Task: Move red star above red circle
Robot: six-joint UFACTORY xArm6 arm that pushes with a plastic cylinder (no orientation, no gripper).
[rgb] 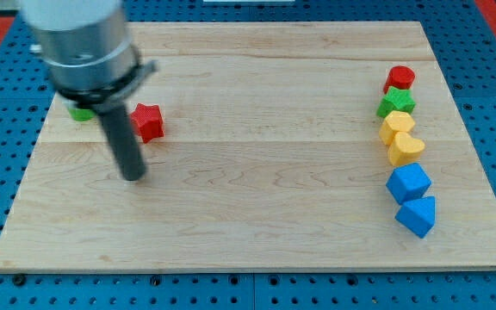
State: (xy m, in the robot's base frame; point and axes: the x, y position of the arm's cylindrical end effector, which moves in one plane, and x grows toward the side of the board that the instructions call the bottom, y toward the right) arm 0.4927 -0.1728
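The red star [148, 120] lies on the wooden board at the view's left. The red circle [400, 78] is at the view's far right, at the top of a column of blocks. My tip [133, 176] moves low over the board just below and slightly left of the red star, a short gap apart from it. The rod rises from the tip to the grey arm body at the view's top left.
A green block [81, 112] is partly hidden behind the rod, left of the red star. Below the red circle lie a green star [396, 102], two yellow blocks [397, 126] [405, 148] and two blue blocks [408, 182] [417, 215]. The board's edge [257, 269] meets blue pegboard.
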